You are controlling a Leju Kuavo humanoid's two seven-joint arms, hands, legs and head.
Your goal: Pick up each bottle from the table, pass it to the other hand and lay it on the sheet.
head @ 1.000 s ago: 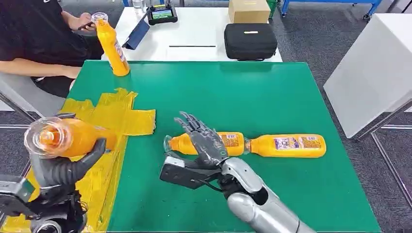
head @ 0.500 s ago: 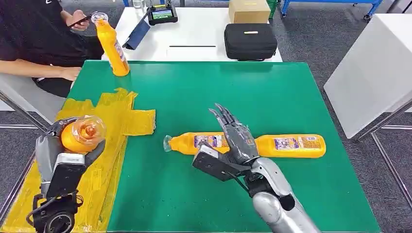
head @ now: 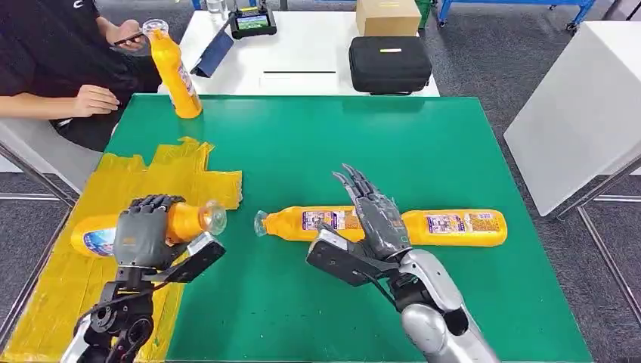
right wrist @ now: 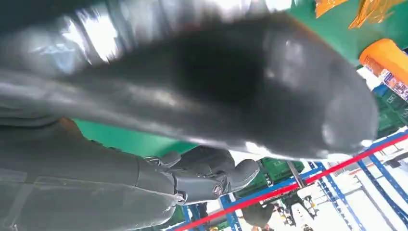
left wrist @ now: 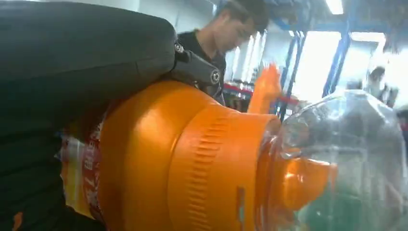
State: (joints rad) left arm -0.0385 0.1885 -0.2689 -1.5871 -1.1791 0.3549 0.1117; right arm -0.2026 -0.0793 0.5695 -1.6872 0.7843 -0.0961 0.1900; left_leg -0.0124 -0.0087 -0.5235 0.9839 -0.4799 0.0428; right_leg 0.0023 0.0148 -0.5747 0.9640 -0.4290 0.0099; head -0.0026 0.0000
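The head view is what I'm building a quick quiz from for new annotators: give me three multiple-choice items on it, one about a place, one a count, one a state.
1. Where is the bottle in the left hand?
A. above the yellow sheet
B. on the white table
C. on the floor

2. How many orange bottles are in view?
A. two
B. four
C. six

3. What is the right hand doing?
A. gripping a bottle
B. open above the lying bottles
C. pressing the black case

Key:
1 A, the left hand holds its bottle above the yellow sheet.
2 B, one held, two lying on the green mat, one upright.
3 B, the right hand has its fingers spread and holds nothing.
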